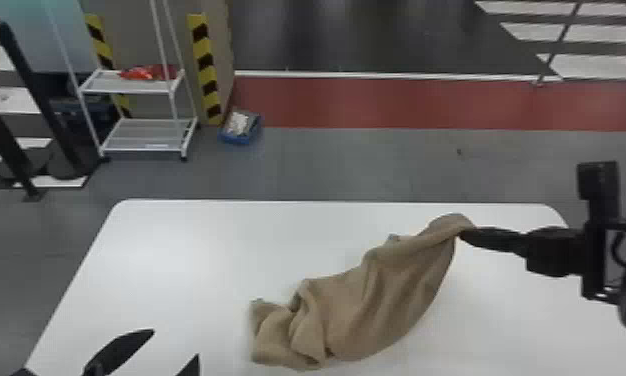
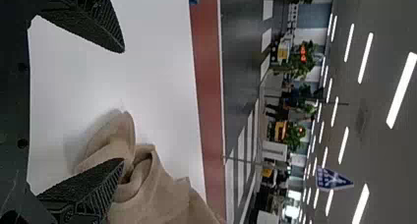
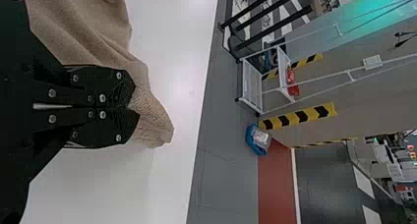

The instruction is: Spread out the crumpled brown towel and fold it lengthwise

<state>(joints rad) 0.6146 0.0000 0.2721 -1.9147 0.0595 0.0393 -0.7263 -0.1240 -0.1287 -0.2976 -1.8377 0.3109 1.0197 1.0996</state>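
Gaping left end effector (image 1: 175, 343): released, its two fingers spread wide over the desk (image 1: 177, 250) near its left edge; the bottom border of the head view cuts it off, so most of its body is out of sight. In the left wrist view, one finger (image 2: 88, 184) covers part of the fabric; whether it touches cannot be told.
Desk corners: both far ones are rounded, the right one partly hidden behind the right arm; the near edge is cut off.
Brown towel, left end: bunched on the desk toward the near edge, in thick, rolled folds that hide its corners and layers.
Brown towel (image 1: 387, 300), middle: crumpled, with long, slanting creases; its underside is hidden.
Brown towel, right end: drawn up into a narrow, rounded bend toward the desk's far right corner.
Right end effector (image 1: 467, 234): clenched on that end, coming in from the right; its fingers hide the pinched cloth, and a short flap pokes out past the tips in the right wrist view.
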